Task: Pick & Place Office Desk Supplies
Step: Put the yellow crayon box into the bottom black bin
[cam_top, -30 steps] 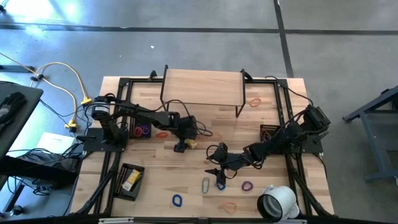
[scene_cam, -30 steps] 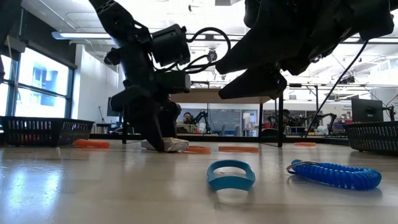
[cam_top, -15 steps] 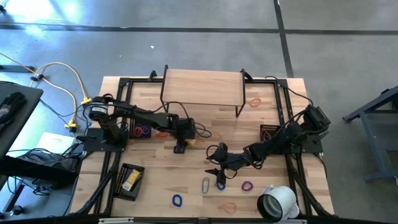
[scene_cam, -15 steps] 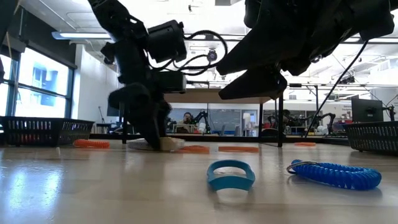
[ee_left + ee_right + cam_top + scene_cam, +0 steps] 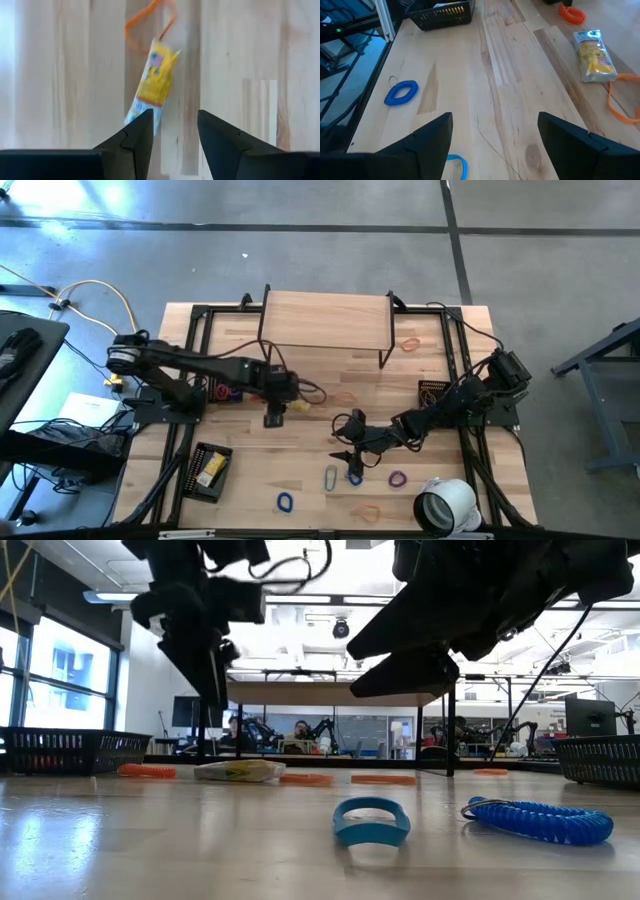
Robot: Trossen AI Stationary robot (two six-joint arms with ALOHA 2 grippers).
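A yellow-and-white packet lies flat on the wood. My left gripper hangs partly closed above it, just off its lower end, touching nothing. In the low view the left gripper is well clear of the packet. From above, the left gripper is beside the packet. My right gripper hovers open at the table's middle, close to a teal-blue band and a blue coil loop. Its wrist view shows the right gripper, the blue coil and a blue band.
A raised wooden shelf stands at the far side. Black mesh baskets sit at the left, right and near left. A white tape roll is near right. Orange bands, a purple loop and a blue loop lie scattered.
My left gripper has risen from the packet and moved toward the table's left edge. The packet, which sat at its fingertips a second ago, has shifted a little leftward and now lies free on the table. The right arm has kept still.
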